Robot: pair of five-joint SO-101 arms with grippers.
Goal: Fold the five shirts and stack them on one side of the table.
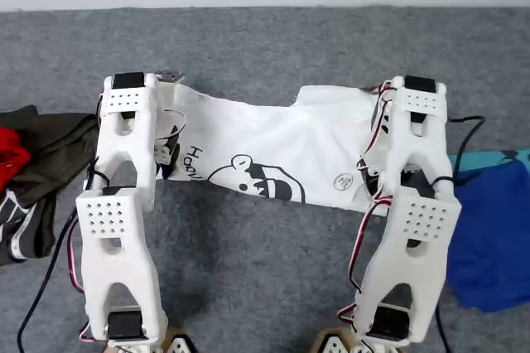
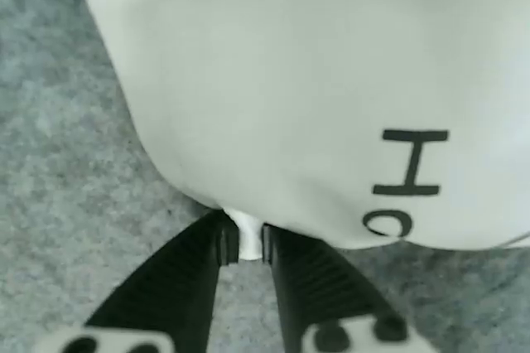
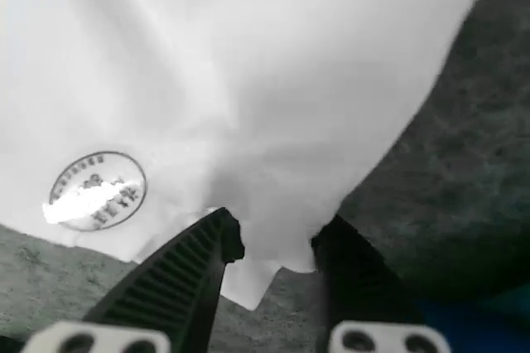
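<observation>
Dark clothes lie at far left. The left gripper pinches one edge of the white shirt, spread mid-table; the right gripper is closing on its other edge. A blue shirt lies at right. A fold looks to be in hand; next, both edges should travel together.

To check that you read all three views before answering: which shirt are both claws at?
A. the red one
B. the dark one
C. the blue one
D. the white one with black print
D: the wrist views show fabric of the white shirt pinched in the left claw and loose between the right claw's parted fingers.
</observation>
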